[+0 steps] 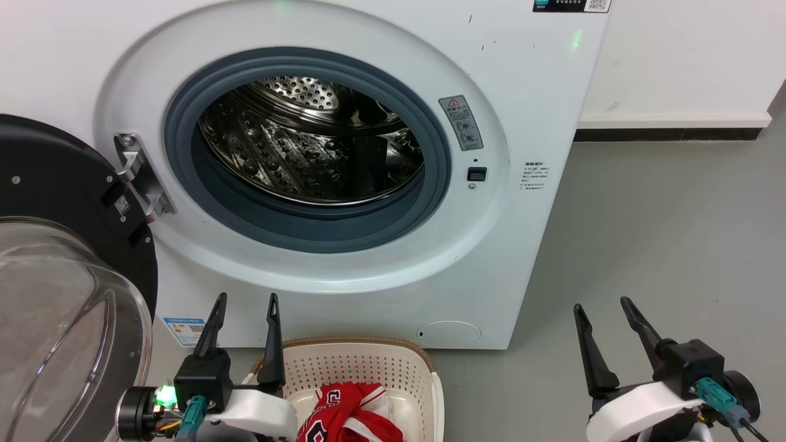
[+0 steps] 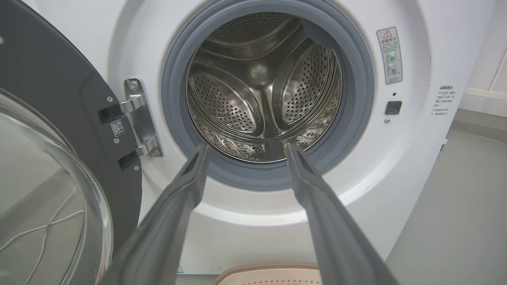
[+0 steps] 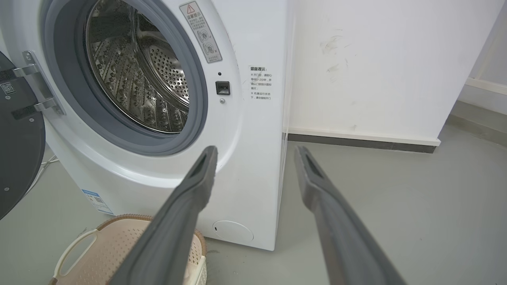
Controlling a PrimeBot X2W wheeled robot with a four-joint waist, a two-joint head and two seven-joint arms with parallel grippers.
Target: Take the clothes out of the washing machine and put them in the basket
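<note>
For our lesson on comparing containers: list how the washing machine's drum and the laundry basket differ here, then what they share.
The drum is shiny steel; the basket is cream plastic with a brown rim. The drum's mouth is round and faces sideways; the basket opens upward. The drum's visible inside is bare; the basket holds the red jersey. Both have perforated walls.
</note>
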